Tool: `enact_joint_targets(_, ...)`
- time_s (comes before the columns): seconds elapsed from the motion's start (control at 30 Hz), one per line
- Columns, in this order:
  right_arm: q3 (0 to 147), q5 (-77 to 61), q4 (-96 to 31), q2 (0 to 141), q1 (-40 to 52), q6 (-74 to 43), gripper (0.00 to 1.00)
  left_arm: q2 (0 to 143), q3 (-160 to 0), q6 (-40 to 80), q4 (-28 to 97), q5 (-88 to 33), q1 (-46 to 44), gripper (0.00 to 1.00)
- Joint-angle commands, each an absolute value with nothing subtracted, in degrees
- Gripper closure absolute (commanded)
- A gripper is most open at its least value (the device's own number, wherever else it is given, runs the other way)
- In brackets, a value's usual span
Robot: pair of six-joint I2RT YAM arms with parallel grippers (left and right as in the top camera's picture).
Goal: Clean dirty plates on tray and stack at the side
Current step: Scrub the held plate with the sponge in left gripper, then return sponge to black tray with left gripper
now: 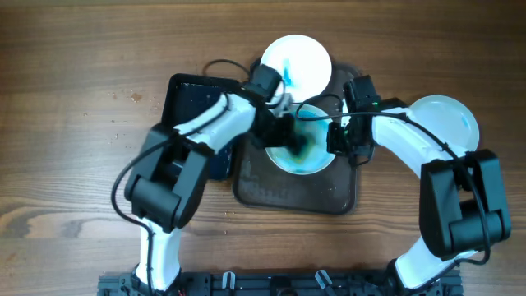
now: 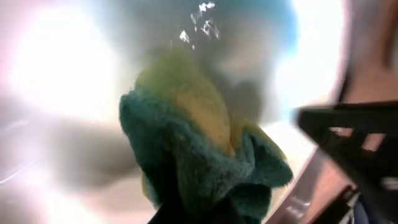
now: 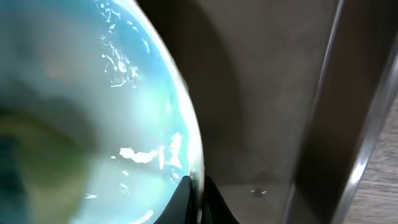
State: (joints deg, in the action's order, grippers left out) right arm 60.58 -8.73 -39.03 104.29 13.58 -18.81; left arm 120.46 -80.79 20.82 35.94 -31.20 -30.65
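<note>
Plate sits on tray mid-table, toward far edge. L jaws clamped on sponge, pressed onto plate's centre smear. R jaws pinch rim on side toward right table edge. Smear lies right under sponge: L arm nearest.

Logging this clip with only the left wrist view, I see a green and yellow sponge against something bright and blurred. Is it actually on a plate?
Observer: Yes. Overhead, the left gripper holds the sponge on a teal-smeared plate lying on the brown tray.
Operator: Is anything steadying that plate?
Observer: The right gripper pinches its right rim, with one finger on each side of the edge.
Operator: Any other plates around?
Observer: Two. A blue-streaked plate sits at the tray's far edge, and a whiter plate lies on the table to the right, off the tray.
</note>
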Motion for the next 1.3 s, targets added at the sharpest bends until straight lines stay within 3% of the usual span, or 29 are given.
enact_joint_targets(0.0,58.5,-1.7,-39.9,106.6,15.7,-13.7,0.96,121.6,-80.6,18.9,28.7,-37.4,-35.6,0.96)
enact_joint_targets(0.17,58.5,-1.7,-40.1,106.6,15.7,-13.7,0.96,121.7,-80.6,27.7,24.7,-21.1,-36.6,0.96)
enact_joint_targets(0.3,58.5,-1.7,-40.6,106.6,15.7,-13.7,0.96,121.6,-80.6,29.5,32.7,-6.5,-31.2,0.96)
enact_joint_targets(0.47,58.5,-1.7,-40.8,106.6,15.7,-14.2,0.96,120.5,-80.6,30.8,40.9,3.5,-25.6,0.96)
enact_joint_targets(0.57,58.5,-1.7,-40.8,106.6,15.7,-14.5,0.96,117.8,-80.6,30.7,45.0,2.3,-25.3,0.96)
enact_joint_targets(0.7,58.5,-2.5,-40.2,106.6,15.7,-17.2,0.96,110.7,-80.6,24.2,47.0,-21.0,-25.2,0.96)
enact_joint_targets(0.77,58.5,-3.5,-39.6,106.6,15.7,-17.1,0.96,105.9,-80.6,23.3,48.2,-25.8,-24.2,0.96)
enact_joint_targets(0.83,58.5,-4.2,-39.2,106.6,15.7,-17.1,0.96,101.4,-80.6,22.6,50.7,-23.0,-22.2,0.96)
enact_joint_targets(0.97,58.5,-8.1,-37.9,106.6,15.7,-16.5,0.96,99.7,-80.0,22.6,58.4,-2.3,-16.8,0.96)
enact_joint_targets(1.07,58.6,-9.8,-38.0,106.6,15.7,-16.6,0.96,101.7,-72.6,22.7,52.9,0.0,-13.3,0.95)
enact_joint_targets(1.2,58.7,-9.5,-39.8,105.2,15.7,-16.5,0.96,104.1,-66.4,22.7,47.3,-2.1,-10.3,0.85)
enact_joint_targets(1.27,58.7,-8.8,-40.6,103.5,15.7,-16.5,0.96,103.6,-66.8,22.7,47.3,-3.8,-9.2,0.46)
